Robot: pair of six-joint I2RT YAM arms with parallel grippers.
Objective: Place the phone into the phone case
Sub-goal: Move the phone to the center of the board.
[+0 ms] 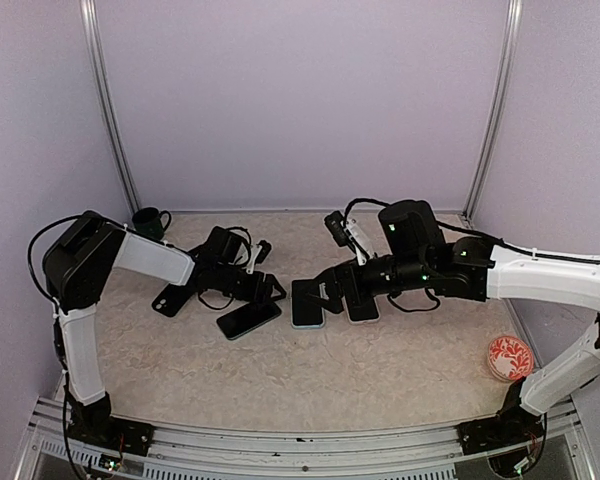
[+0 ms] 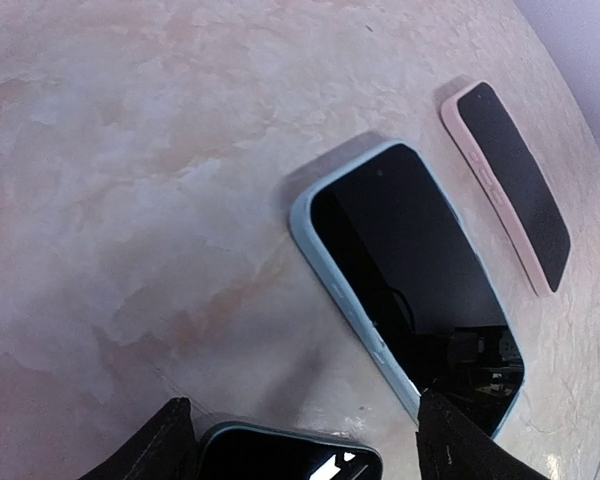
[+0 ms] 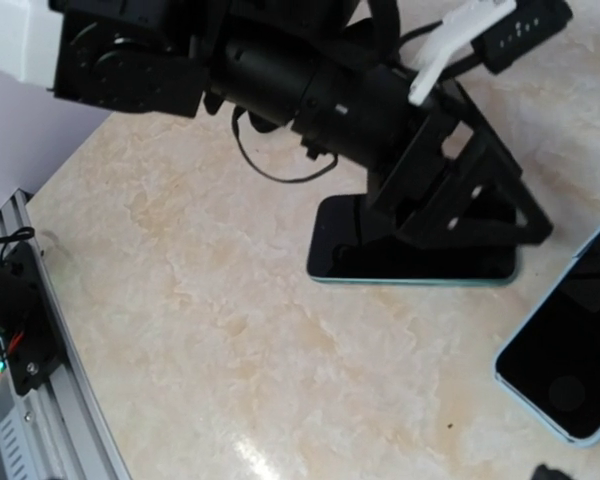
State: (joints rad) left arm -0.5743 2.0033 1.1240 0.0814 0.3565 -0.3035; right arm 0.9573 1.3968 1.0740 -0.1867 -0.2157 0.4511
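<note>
Phone (image 1: 248, 320): flat, rigid, glossy slab lying on the table (image 1: 280, 380) just left of the blue-cased phone (image 1: 307, 304); likely slippery, best pinched across its long edges. Left gripper (image 1: 270, 290) straddles its right, far end, jaws parted, nothing clasped. Right gripper (image 1: 330, 290): state indiscernible.

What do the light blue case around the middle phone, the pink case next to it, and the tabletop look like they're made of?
Light blue case: likely soft silicone or rubbery plastic, matte, with a rounded raised lip and moulded side buttons. Pink case: looks like the same kind of matte, soft material, though less of it shows. Tabletop: marble-patterned beige surface with a mild sheen; real stone or printed laminate cannot be told.
</note>
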